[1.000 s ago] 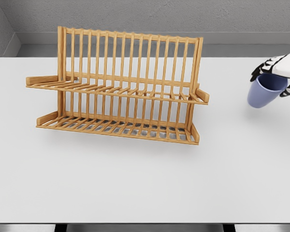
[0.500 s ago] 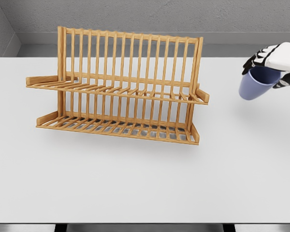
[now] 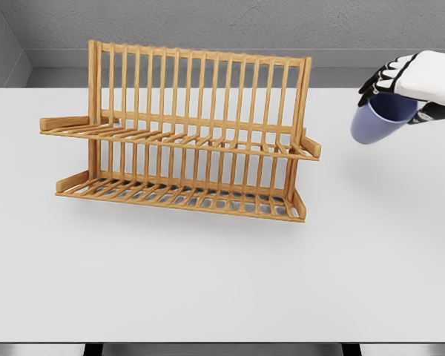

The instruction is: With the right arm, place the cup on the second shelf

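Above the table's (image 3: 208,282) right edge, the right hand (image 3: 419,80) grips the cup (image 3: 378,122), seemingly by its rim, mid-carry; next it must reach the rack's (image 3: 185,133) upper shelf.

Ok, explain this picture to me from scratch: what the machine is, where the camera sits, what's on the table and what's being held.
This is a simulator's render, not a photo. The camera sits on the head of a humanoid robot, looking down at a white table. The white and black shape at the upper right is the right robot hand, at the end of the robot's right arm, which comes in from the right edge. Its fingers are closed around the rim of a blue cup, which hangs tilted in the air above the table, to the right of the rack and apart from it. The wooden thing on the table is a dish rack with two slatted shelves, one above the other; both hold nothing. The left arm is out of view.
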